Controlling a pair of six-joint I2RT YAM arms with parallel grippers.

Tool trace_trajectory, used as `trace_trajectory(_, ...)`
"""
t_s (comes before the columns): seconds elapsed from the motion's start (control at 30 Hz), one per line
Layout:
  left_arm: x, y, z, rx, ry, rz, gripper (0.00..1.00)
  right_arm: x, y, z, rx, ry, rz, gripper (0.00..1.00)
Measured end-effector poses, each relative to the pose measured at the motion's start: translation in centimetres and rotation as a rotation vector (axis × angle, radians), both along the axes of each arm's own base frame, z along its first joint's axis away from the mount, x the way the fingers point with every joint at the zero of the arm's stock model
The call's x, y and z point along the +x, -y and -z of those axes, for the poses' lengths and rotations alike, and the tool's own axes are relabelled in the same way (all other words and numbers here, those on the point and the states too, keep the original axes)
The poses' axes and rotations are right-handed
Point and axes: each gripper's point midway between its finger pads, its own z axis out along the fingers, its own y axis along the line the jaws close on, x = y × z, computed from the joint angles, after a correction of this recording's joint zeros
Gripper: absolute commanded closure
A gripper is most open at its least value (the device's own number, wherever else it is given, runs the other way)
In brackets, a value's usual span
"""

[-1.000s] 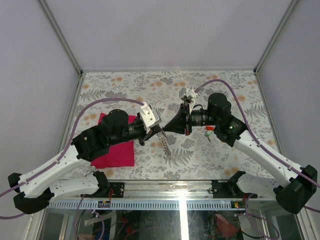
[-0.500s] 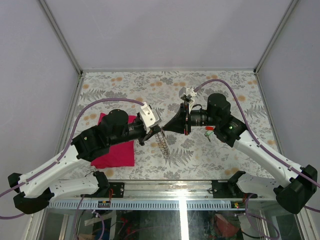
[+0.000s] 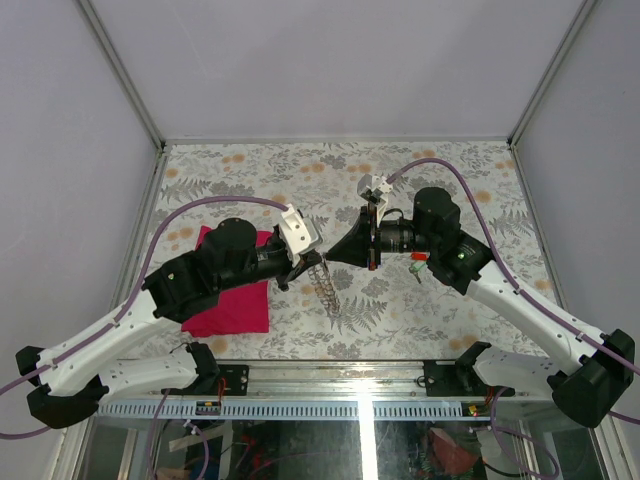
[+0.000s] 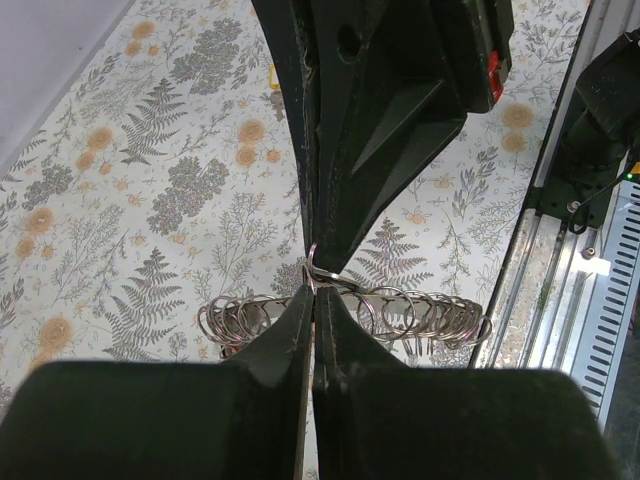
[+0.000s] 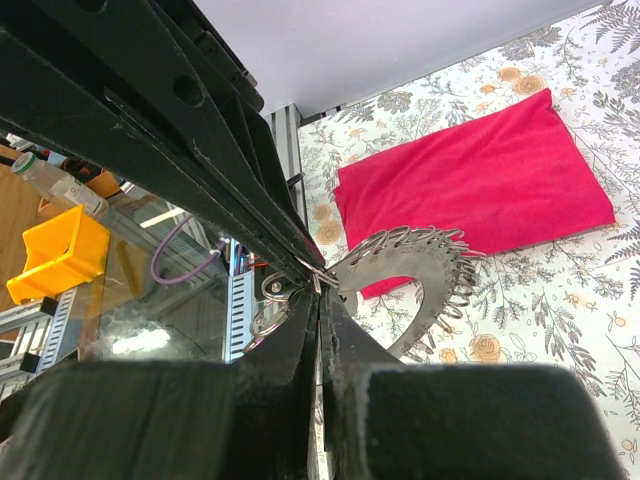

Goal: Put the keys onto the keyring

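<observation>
the keyring (image 4: 400,315), a stiff, silvery metal loop with small rings along its edge, hangs in a curve over the floral worktop (image 3: 420,170) in the middle of the scene, held up by one small ring. whether its far end touches the worktop cannot be told. the left gripper (image 4: 312,295) is pinched fully closed on that small ring. the right gripper (image 5: 320,297) meets it tip to tip and looks clamped on the same small ring.

the keyring looks light, stiff and slippery, so it is likely to swing and slide. the best hold is on the one small ring alone, nipped at the very fingertips, with the rest left to dangle.

red and green keys (image 3: 418,260) lie on the worktop beside the right arm, untouched. a magenta cloth (image 5: 480,170) lies partly under the left arm.
</observation>
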Motion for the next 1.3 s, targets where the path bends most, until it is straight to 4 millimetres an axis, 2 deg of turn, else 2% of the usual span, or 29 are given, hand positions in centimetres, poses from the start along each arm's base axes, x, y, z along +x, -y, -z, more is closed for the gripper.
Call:
trace_trajectory(0.3,0.0,0.0,0.0,0.002,0.003,0.000,1.00,0.1,0.0,0.1,-0.006,-0.016,0.015,1.00)
trace_trajectory(0.47,-0.1,-0.2,-0.1,-0.001,0.010,0.004,1.00,0.2,0.2,0.9,-0.038,-0.067,0.047,1.00)
trace_trajectory(0.63,-0.1,-0.3,-0.2,-0.003,0.016,0.005,1.00,0.3,0.2,0.6,-0.055,-0.106,0.060,0.99)
trace_trajectory(0.73,-0.2,-0.3,-0.2,-0.003,0.018,0.006,1.00,0.2,0.2,0.6,-0.059,-0.123,0.062,0.88)
trace_trajectory(0.83,-0.2,-0.3,-0.2,-0.005,0.017,0.009,1.00,0.3,0.3,0.7,-0.064,-0.131,0.071,0.71)
trace_trajectory(0.93,-0.4,-0.3,-0.5,-0.012,0.020,0.016,1.00,0.6,0.4,0.9,-0.067,-0.125,0.090,0.62)
trace_trajectory(1.1,-1.0,-0.6,-1.1,-0.043,0.024,0.029,1.00,0.0,1.0,0.6,-0.056,-0.079,0.084,0.53)
trace_trajectory(1.3,-1.8,-0.6,-1.6,-0.102,0.006,0.049,1.00,-1.3,2.3,-1.1,0.025,0.081,0.072,0.48)
